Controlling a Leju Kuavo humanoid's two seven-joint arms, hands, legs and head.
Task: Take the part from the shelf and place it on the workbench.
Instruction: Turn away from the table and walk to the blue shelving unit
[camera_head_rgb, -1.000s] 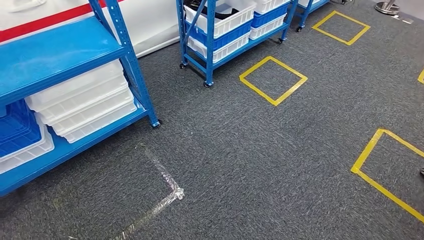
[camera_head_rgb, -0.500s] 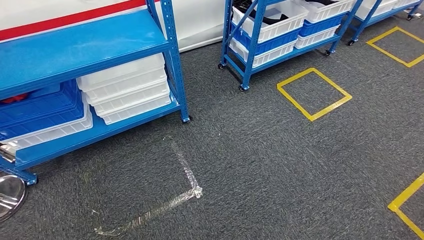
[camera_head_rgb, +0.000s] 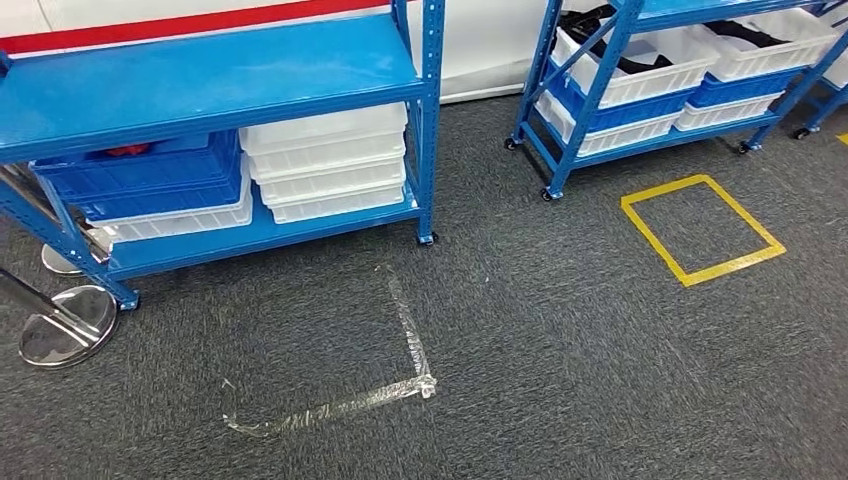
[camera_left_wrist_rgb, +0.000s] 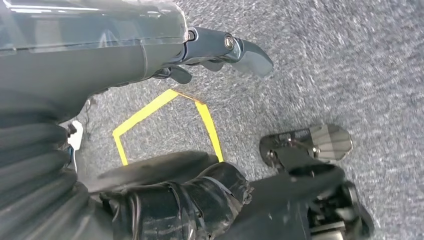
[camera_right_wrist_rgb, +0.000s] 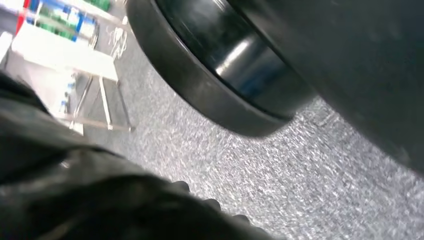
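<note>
A blue shelf (camera_head_rgb: 220, 75) stands at the left in the head view, with blue bins (camera_head_rgb: 150, 180) and a stack of white bins (camera_head_rgb: 325, 165) on its lower level. Something red (camera_head_rgb: 125, 150) shows in the top blue bin. A second blue shelf on wheels (camera_head_rgb: 590, 95) at the right carries white bins (camera_head_rgb: 650, 75) with dark parts (camera_head_rgb: 610, 30) in them. My left hand (camera_left_wrist_rgb: 150, 55) hangs over the carpet with its fingers (camera_left_wrist_rgb: 245, 52) apart and nothing in it. My right hand (camera_right_wrist_rgb: 90, 200) is a dark blur, so how its fingers lie is unclear.
Grey carpet lies between me and the shelves. A yellow tape square (camera_head_rgb: 700, 230) is on it at the right, and a corner of clear tape (camera_head_rgb: 410, 340) in the middle. Two chrome stanchion bases (camera_head_rgb: 65, 325) stand at the near shelf's left end.
The camera has turned left: both shelves and the tape marks have slid right in the picture, and the stanchion bases have come fully into view.
</note>
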